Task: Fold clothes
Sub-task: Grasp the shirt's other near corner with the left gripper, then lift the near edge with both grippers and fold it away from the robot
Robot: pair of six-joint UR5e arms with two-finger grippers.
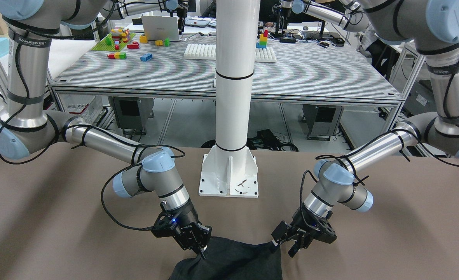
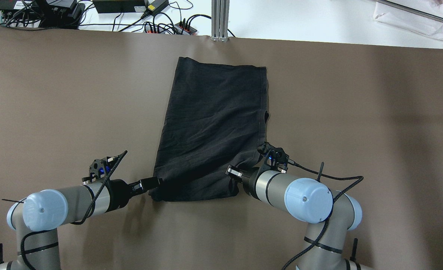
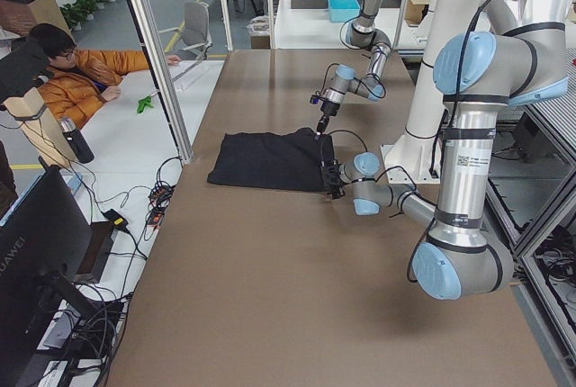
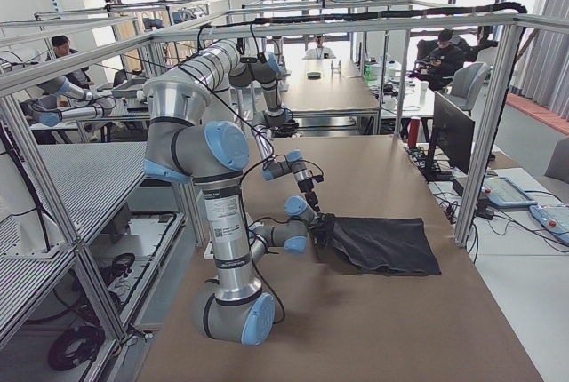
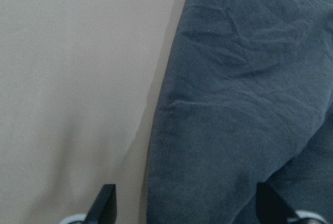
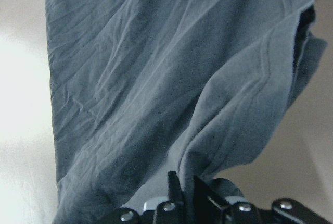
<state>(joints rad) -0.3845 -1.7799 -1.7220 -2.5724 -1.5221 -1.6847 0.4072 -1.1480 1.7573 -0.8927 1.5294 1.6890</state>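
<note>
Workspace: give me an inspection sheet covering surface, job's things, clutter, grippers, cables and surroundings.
Surface: brown table, smooth.
Job's things: black garment lies mid-table, wrinkled, its near right corner raised.
Clutter: small dark bits on the pillar base; nothing else seen.
Grippers: left gripper open, astride the garment's near left edge; right gripper shut on the raised corner.
Cables: black cable along each arm; power cords past the far edge.
Surroundings: seated person; toy blocks on a bench.
</note>
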